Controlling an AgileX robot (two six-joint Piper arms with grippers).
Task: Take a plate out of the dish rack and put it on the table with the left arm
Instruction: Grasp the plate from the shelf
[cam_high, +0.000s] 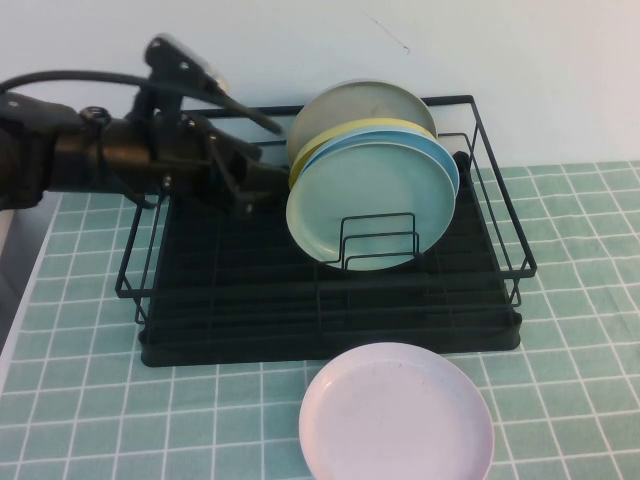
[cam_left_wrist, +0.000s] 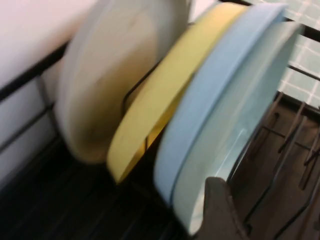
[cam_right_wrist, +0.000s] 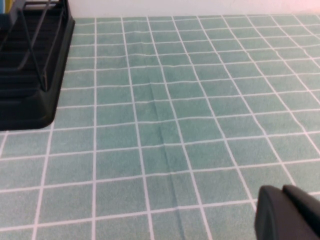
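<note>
The plate (cam_high: 362, 205) we want, the mint one, stands on edge at the front of the stack in the rack (cam_high: 330, 335), leaning against the small wire divider (cam_high: 378, 243). Nearest us, a pink plate (cam_high: 397, 420) already lies on the table (cam_high: 90, 420) just before the rack. Behind the mint plate come a blue plate (cam_high: 447, 158), a yellow one (cam_left_wrist: 165, 95) and a grey-white one (cam_high: 355, 105). Our left gripper (cam_high: 268, 183) hovers over the rack at the mint plate's left edge; its claw is spread. In our judgement, we should slip one finger between mint and blue rims, pinch only the mint rim, then lift clear of the divider before swinging out. The right gripper (cam_right_wrist: 290, 212) hangs low over bare tiles, well apart; its claw is closed.
</note>
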